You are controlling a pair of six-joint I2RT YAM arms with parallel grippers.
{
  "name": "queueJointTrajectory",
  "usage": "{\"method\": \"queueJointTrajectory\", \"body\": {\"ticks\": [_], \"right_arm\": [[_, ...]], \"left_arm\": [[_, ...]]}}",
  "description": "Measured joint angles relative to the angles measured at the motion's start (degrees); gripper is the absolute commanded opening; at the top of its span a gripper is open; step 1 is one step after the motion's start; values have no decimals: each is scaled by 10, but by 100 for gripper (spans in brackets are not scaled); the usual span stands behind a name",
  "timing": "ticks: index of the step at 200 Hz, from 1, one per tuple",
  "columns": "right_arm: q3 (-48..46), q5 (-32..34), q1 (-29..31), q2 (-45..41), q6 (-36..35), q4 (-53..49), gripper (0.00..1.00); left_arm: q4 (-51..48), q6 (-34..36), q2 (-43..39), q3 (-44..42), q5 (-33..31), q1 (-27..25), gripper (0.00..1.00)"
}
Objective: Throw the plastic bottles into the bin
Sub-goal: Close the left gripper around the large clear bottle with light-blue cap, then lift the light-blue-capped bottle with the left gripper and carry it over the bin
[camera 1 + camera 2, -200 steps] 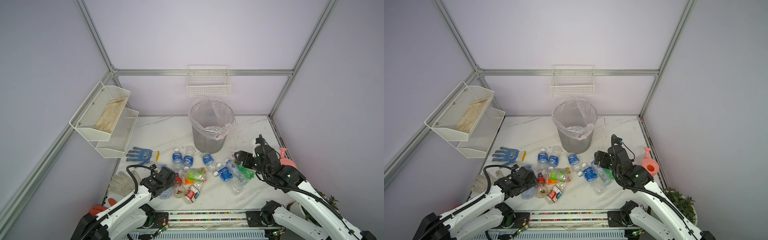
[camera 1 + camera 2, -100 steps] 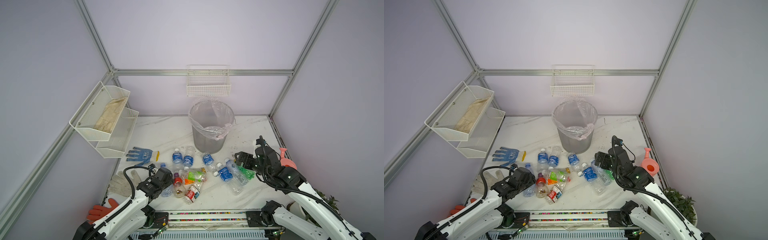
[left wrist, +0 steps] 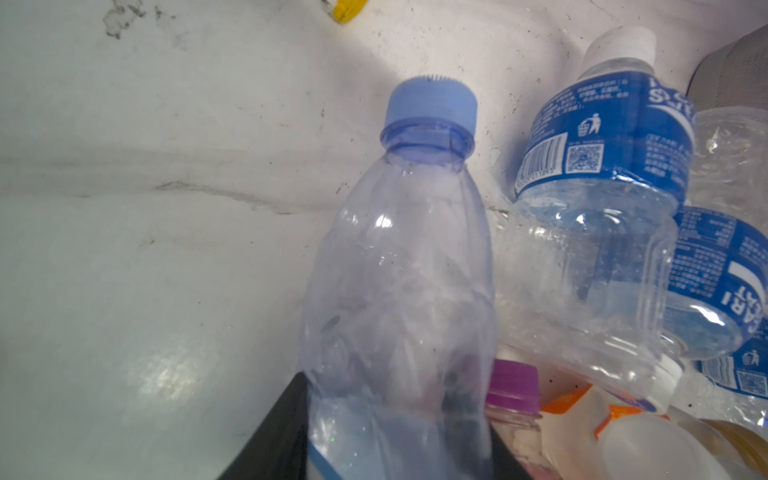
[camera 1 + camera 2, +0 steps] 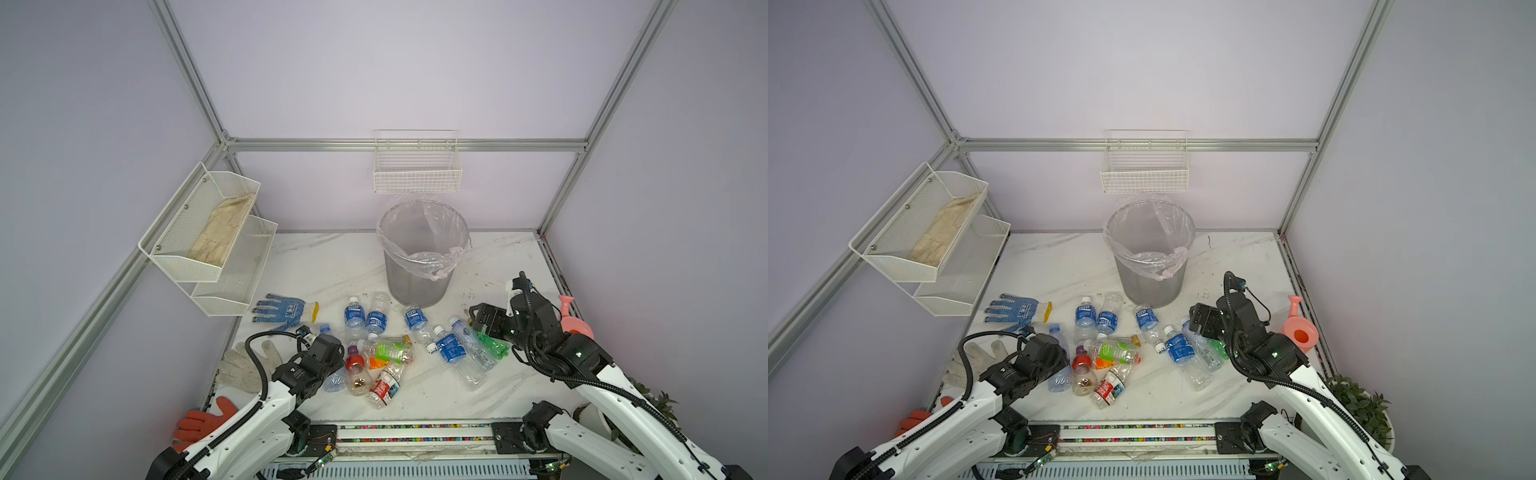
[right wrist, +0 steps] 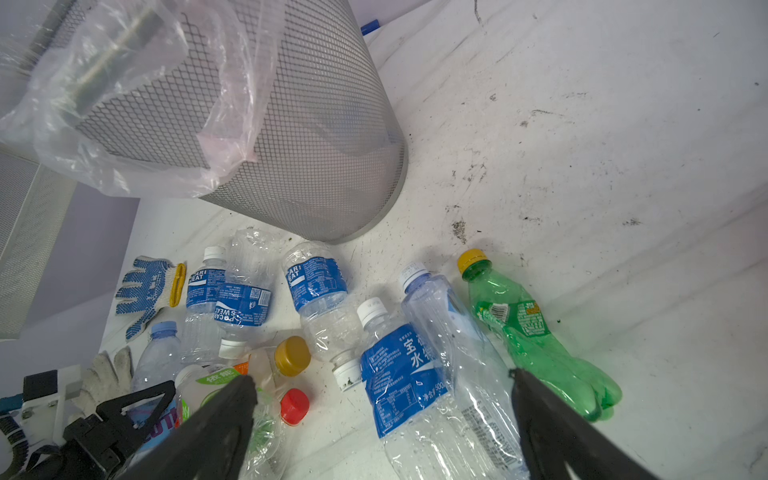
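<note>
Several plastic bottles lie in a heap in front of the bin, a grey mesh wastebasket with a clear bag. My left gripper is low at the heap's left end. Its jaws press both sides of a clear bottle with a light blue cap, which lies on the table. My right gripper hovers open above a blue-labelled bottle and a long clear one. A green bottle lies just outside one finger. In both top views that gripper is right of the heap.
A blue-dotted glove, a white glove and an orange glove lie at the left. A pink watering can stands by the right edge. White wire baskets hang on the back wall and left wall.
The left jaws have narrowed onto the blue-capped clear bottle and the left arm has shifted only a little. The right gripper has stayed open and barely moved.
</note>
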Motion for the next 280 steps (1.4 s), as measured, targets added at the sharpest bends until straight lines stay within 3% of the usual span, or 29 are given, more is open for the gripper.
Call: {"method": "queueJointTrajectory", "body": {"ticks": [47,113,280], "right_arm": [[0,0,0,0,0,0,97],[0,0,0,-1,0,0,97],[0,0,0,0,0,0,97]], "left_arm": [[-4,0,-11,0,0,0,33],[-15,1,-28,0,-1,0,28],[-81,16,-54,23,-5,0,27]]}}
